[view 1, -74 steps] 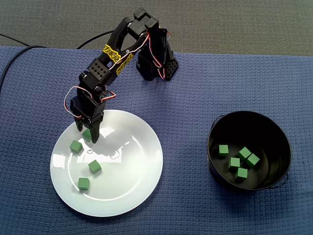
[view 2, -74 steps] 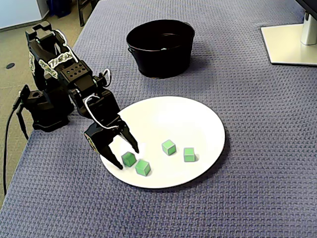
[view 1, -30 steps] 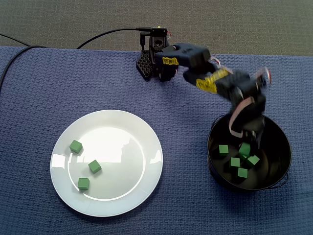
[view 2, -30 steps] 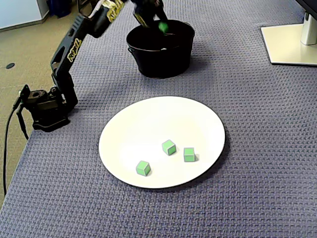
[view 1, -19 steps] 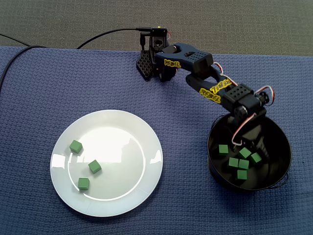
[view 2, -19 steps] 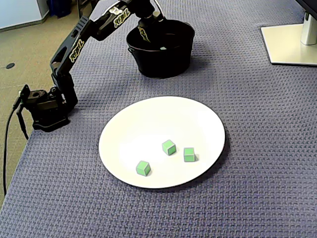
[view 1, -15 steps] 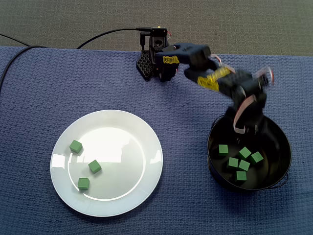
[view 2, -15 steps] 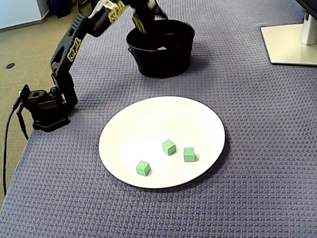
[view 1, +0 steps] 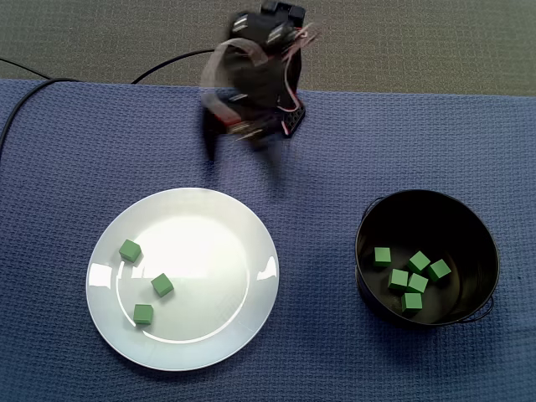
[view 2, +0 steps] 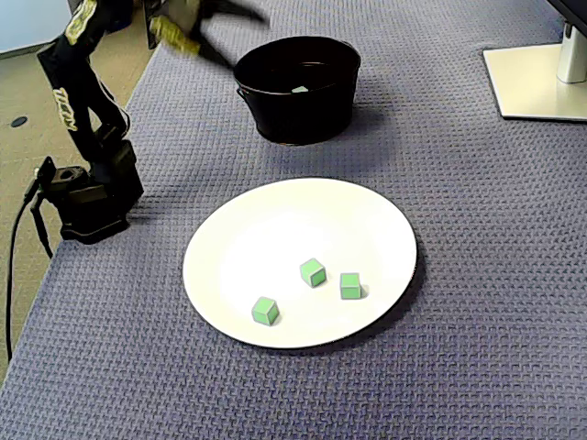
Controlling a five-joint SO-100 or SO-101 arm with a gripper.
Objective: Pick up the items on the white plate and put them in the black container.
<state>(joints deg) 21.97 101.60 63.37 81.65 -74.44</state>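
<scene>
Arm (view 1: 251,79) has swung off the tub since half a sec ago and is now a dark smear by its base at the back edge of the cloth. Nothing else has shifted.

L to R in the fixed view looking down:

- Thin black cable (view 1: 172,60) crosses grey carpet to the base.
- Cloth (view 1: 67,151) is blue w/ a waffle weave.
- Plate (view 1: 218,251) is round, glossy white, w/ glare across the middle. Three small matte green cubes sit on its left half, each apart from the others: one near the left rim (view 1: 129,250), one further in (view 1: 162,285), one lowest (view 1: 143,314).
- Gripper (view 1: 236,144) is badly smeared. It shows as two separate dark streaks, so the fingers look spread, w/ nothing between them.
- Tub (view 1: 469,226) is round, black, w/ a thin wire handle lying at its lower right rim. Six more green cubes (view 1: 410,280) are bunched on its floor, several touching.

The other fixed view, from low at the side:

- Base block (view 2: 87,206) is at the left edge of the cloth (view 2: 477,275).
- Arm (view 2: 69,73) rises from the base.
- Gripper (view 2: 249,38) is a blur up top beside the tub (view 2: 293,101), prongs splayed.
- Plate (view 2: 303,220) is mid-frame w/ its three cubes (view 2: 313,271) in the near half.
- Flat white slab (view 2: 537,78) lies at the far right.
</scene>
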